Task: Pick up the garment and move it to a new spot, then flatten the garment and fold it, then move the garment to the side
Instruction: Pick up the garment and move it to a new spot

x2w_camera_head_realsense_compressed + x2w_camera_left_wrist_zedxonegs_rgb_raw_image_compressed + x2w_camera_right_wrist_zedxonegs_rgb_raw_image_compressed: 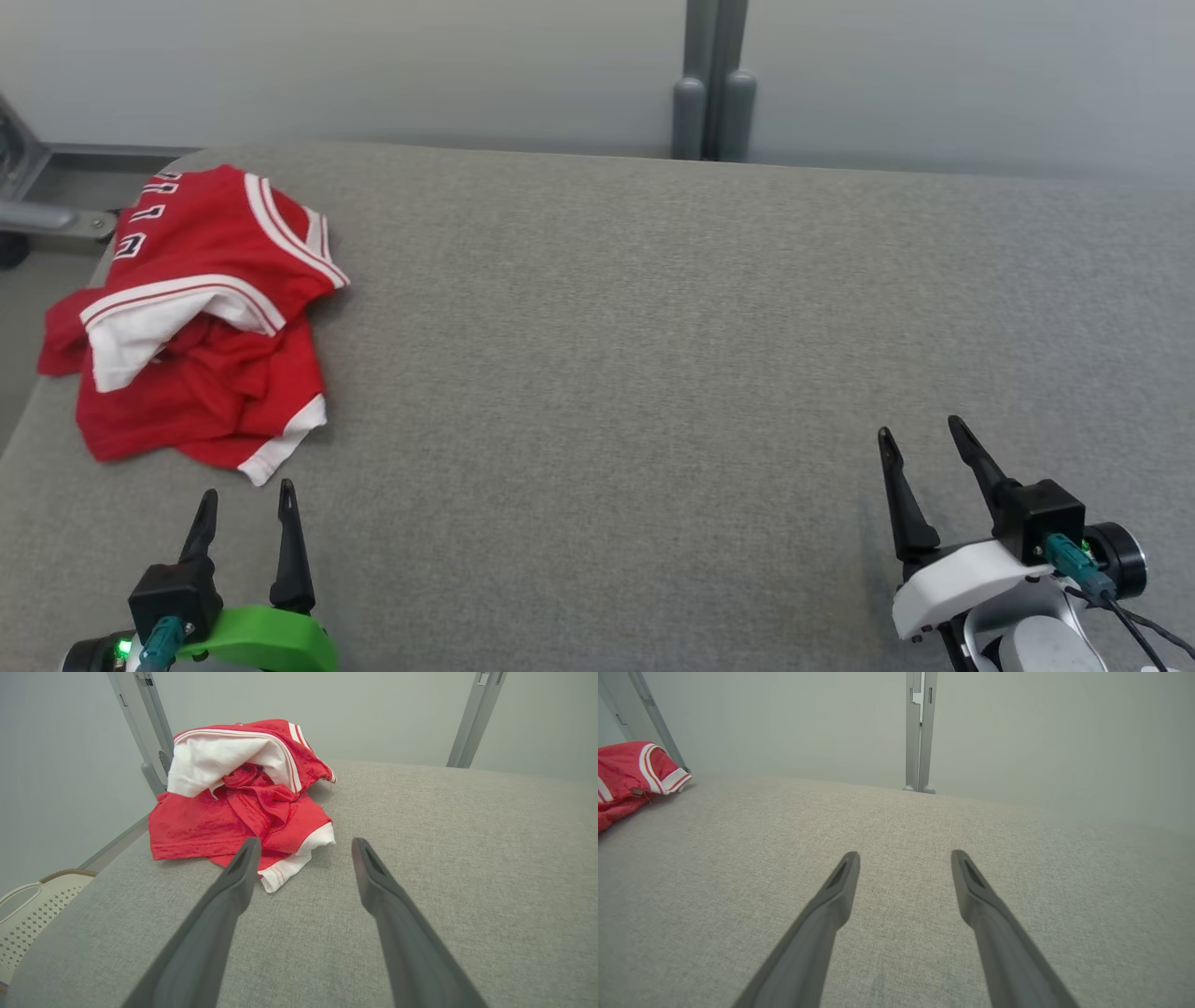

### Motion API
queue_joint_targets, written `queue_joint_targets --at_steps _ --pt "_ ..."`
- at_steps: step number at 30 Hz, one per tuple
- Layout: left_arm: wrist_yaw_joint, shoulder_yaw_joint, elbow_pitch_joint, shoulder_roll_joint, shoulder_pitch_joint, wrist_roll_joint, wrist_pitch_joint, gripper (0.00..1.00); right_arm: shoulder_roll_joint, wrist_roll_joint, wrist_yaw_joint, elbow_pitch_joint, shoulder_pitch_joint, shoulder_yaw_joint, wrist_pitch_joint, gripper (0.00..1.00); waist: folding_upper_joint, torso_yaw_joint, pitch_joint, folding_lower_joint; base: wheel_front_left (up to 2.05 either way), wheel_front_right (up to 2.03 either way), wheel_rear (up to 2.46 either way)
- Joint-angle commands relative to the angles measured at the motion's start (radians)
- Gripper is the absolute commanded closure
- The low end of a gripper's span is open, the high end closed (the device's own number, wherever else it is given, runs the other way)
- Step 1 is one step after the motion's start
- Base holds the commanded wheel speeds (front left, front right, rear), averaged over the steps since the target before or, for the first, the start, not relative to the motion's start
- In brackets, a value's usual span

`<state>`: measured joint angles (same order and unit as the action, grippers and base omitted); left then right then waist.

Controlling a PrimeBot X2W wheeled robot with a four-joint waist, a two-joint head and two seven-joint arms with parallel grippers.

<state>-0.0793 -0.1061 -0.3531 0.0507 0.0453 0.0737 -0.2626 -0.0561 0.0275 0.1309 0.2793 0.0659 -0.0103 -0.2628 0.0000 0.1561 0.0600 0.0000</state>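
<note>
Crumpled red garment (201,317) lies at the grey surface's (653,373) left edge, with a white basket (28,924) beside that edge. The left end effector (246,492) and right end effector (919,429) gape empty.

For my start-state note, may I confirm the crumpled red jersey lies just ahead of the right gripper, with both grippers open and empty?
Not quite: in the head view the crumpled red jersey lies just ahead of the left gripper, not the right gripper. Both grippers are open and empty.

Grey surface (653,373) lies open right of the crumpled garment (196,317).
</note>
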Motion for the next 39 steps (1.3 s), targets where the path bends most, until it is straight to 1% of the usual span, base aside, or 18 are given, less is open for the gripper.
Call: queue_joint_targets --at_steps 1,3,5,10,12,15,21,24,29,32,34,38,39 --pt "-0.001 -0.008 0.002 0.001 -0.012 0.009 -0.003 0.0 -0.004 0.011 0.0 0.004 0.017 0.014 -0.003 0.0 0.0 0.156 0.023 0.0 0.0 0.0 0.0" --pt "0.013 -0.024 0.0 0.002 -0.021 0.033 -0.003 0.0 -0.003 0.016 0.0 0.012 0.031 0.045 -0.003 0.0 0.0 0.214 0.024 0.0 0.0 0.0 0.0" --pt "0.009 -0.02 -0.013 0.0 -0.031 0.04 -0.003 0.0 -0.003 0.024 0.0 0.022 0.04 0.073 -0.003 0.0 0.0 0.272 0.022 0.0 0.0 0.0 0.0" --pt "0.007 -0.036 -0.033 0.001 -0.055 0.062 -0.003 0.0 -0.006 0.057 0.0 0.064 0.059 0.161 -0.003 0.0 0.0 0.376 0.015 0.0 0.0 0.0 0.0" --pt "0.016 -0.052 -0.021 0.001 -0.073 0.072 -0.003 0.0 -0.005 0.072 0.0 0.081 0.077 0.196 -0.003 0.0 0.0 0.383 0.02 0.0 0.0 0.0 0.0" --pt "0.027 -0.061 -0.016 0.0 -0.094 0.093 -0.003 0.0 -0.011 0.083 0.0 0.101 0.089 0.222 -0.003 0.0 0.0 0.386 0.024 0.0 0.0 0.0 0.0" --pt "0.021 -0.056 -0.028 0.0 -0.104 0.103 -0.003 0.0 -0.029 0.103 0.0 0.116 0.083 0.232 -0.003 0.0 0.0 0.381 0.019 0.0 0.0 0.0 0.0" --pt "0.004 -0.045 -0.043 0.001 -0.069 0.096 -0.003 0.0 -0.038 0.103 0.0 0.116 0.059 0.211 -0.003 0.0 0.0 0.375 0.013 0.0 0.0 0.0 0.0" --pt "-0.035 -0.066 -0.095 0.008 0.025 0.134 -0.003 0.0 -0.047 0.086 0.0 0.096 0.053 0.192 -0.003 0.0 0.0 0.322 0.045 0.0 0.0 0.0 0.0" --pt "-0.048 -0.047 -0.141 0.06 0.135 0.15 -0.003 0.0 -0.063 0.081 0.0 0.086 0.055 0.18 -0.003 0.0 0.0 0.297 0.071 0.0 0.0 0.0 0.0" --pt "-0.051 -0.016 -0.181 0.105 0.216 0.157 -0.003 0.0 -0.073 0.077 -0.001 0.083 0.061 0.18 -0.003 0.0 0.0 0.28 0.087 0.0 0.0 0.0 0.0" --pt "-0.051 0.081 -0.265 0.235 0.401 0.224 -0.002 0.0 -0.09 0.074 0.0 0.077 0.083 0.183 -0.003 0.0 0.0 0.243 0.123 0.0 0.0 0.0 0.0" --pt "-0.051 0.096 -0.284 0.258 0.449 0.244 0.004 0.0 -0.095 0.073 0.0 0.075 0.088 0.182 -0.003 0.0 0.0 0.236 0.133 0.0 0.0 0.0 0.0"
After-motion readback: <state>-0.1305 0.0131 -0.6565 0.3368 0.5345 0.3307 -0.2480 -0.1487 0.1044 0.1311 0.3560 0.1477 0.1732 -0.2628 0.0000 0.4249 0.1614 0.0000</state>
